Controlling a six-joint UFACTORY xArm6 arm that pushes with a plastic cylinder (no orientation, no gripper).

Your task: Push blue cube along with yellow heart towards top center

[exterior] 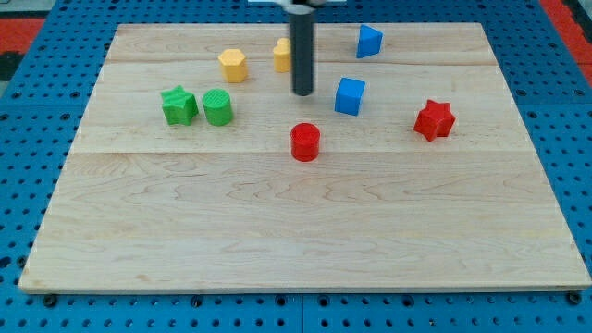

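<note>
The blue cube [350, 95] sits right of the board's middle, in its upper half. A yellow block, the heart [282, 55], lies near the view's top centre, partly hidden behind my rod. My tip [302, 92] moves over the board just left of the blue cube and below the yellow heart, apart from both. A second blue block [370, 41] lies at the top, right of the heart.
A yellow hexagonal block [233, 66] lies left of the heart. A green star [178, 105] and a green cylinder [217, 107] sit side by side at the left. A red cylinder [304, 141] is below my tip. A red star [434, 120] is at the right.
</note>
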